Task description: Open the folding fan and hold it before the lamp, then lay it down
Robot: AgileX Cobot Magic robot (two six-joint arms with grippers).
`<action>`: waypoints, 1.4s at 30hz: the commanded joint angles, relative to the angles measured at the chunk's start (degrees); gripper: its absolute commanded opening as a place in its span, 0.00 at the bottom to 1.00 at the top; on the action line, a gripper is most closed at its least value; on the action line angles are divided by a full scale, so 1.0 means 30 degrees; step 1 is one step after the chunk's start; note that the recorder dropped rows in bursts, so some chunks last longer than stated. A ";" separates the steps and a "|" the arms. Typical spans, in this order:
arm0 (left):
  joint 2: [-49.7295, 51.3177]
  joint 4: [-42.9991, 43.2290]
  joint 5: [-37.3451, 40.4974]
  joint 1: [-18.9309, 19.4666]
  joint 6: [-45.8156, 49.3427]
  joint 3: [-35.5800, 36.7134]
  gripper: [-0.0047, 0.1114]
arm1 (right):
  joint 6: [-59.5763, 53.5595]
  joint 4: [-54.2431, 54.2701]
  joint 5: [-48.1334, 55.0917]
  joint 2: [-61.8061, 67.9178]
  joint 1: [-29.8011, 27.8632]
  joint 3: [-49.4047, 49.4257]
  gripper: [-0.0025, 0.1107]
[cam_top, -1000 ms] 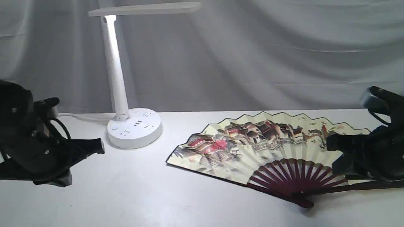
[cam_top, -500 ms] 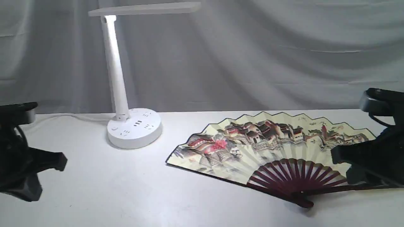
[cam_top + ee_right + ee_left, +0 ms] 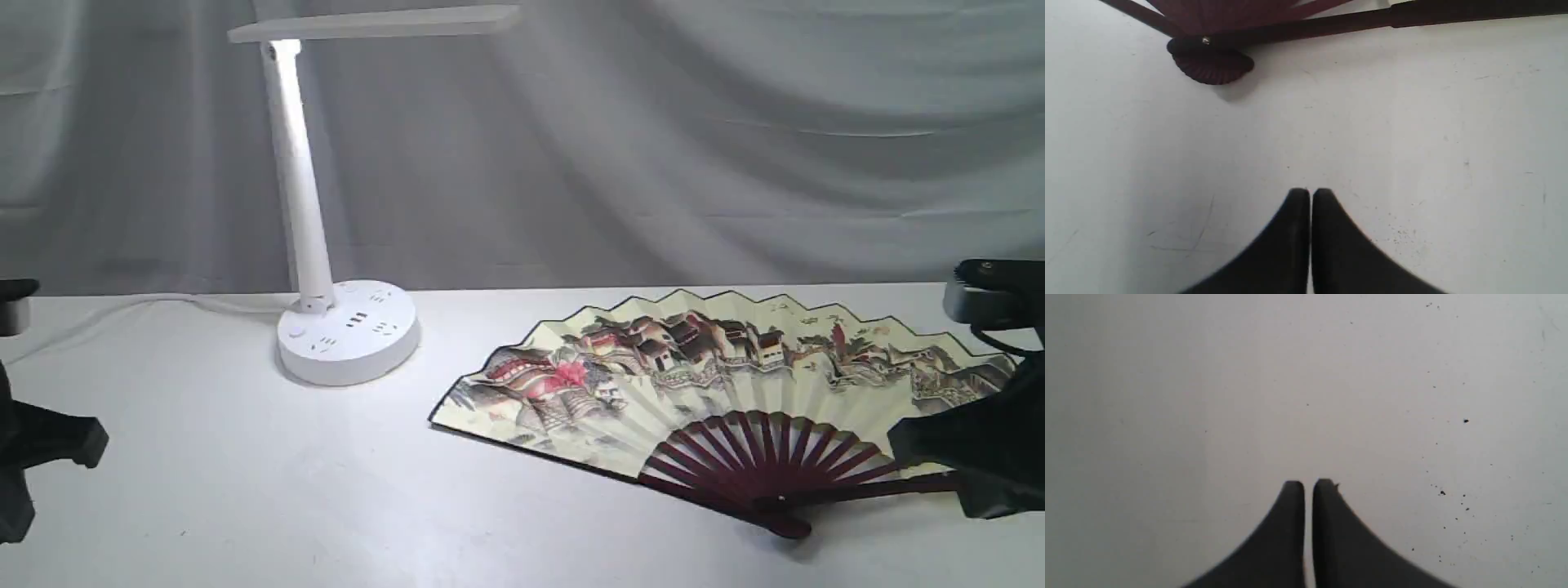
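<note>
The folding fan [image 3: 694, 384] lies spread open and flat on the white table, painted leaf toward the back, maroon ribs meeting at the pivot [image 3: 1206, 41] near the front. The lamp [image 3: 302, 204] stands at the back left, its bar head lit. My right gripper [image 3: 1309, 194] is shut and empty, hovering over bare table apart from the fan's pivot; in the exterior view it sits at the right edge [image 3: 914, 437] beside the fan's outer rib. My left gripper [image 3: 1308, 486] is shut with nothing in it, low at the far left [image 3: 90, 445].
A white cable [image 3: 163, 304] runs from the lamp's round base [image 3: 347, 331] toward the left. A grey draped cloth [image 3: 653, 147] closes off the back. The table top [image 3: 326, 490] between the lamp and the fan is white.
Both arms have drawn outward, the left to the left edge and the right off the fan toward the right. The right gripper's fingers have closed. The fan has not moved.
</note>
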 commanded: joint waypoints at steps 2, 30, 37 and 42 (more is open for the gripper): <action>-0.0893 -0.0113 -0.0820 -0.0038 0.0000 0.0576 0.04 | 0.0700 -0.0445 -0.0052 0.0077 -0.0217 -0.0089 0.02; -0.4313 -0.0123 -0.1709 -0.0038 0.0732 0.2331 0.04 | 0.0700 -0.2454 0.0224 -0.3238 -0.1455 -0.0089 0.02; -0.7560 -0.0123 -0.2697 -0.0038 0.1167 0.3218 0.04 | 0.0580 -0.2454 0.0489 -0.5803 -0.1455 -0.0089 0.02; -0.9686 -0.0123 -0.2739 -0.0038 0.1167 0.3261 0.04 | 0.0425 -0.2454 0.0703 -0.7288 -0.1455 -0.0089 0.02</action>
